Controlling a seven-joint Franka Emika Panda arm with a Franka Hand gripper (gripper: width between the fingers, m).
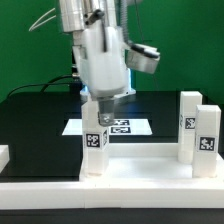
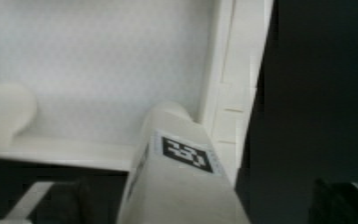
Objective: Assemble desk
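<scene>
The white desk top lies flat near the front, and two tagged legs stand on its corners on the exterior view's right. A third white leg stands upright at its corner on the exterior view's left. My gripper is around that leg's upper part. In the wrist view the leg with its tag runs between my dark fingers. One finger is close to it and the other stands apart, so my gripper is open around the leg. The top's flat surface lies behind.
The marker board lies flat on the black table behind the desk top. A long white border rail runs along the front edge. A small white piece sits at the exterior view's left edge.
</scene>
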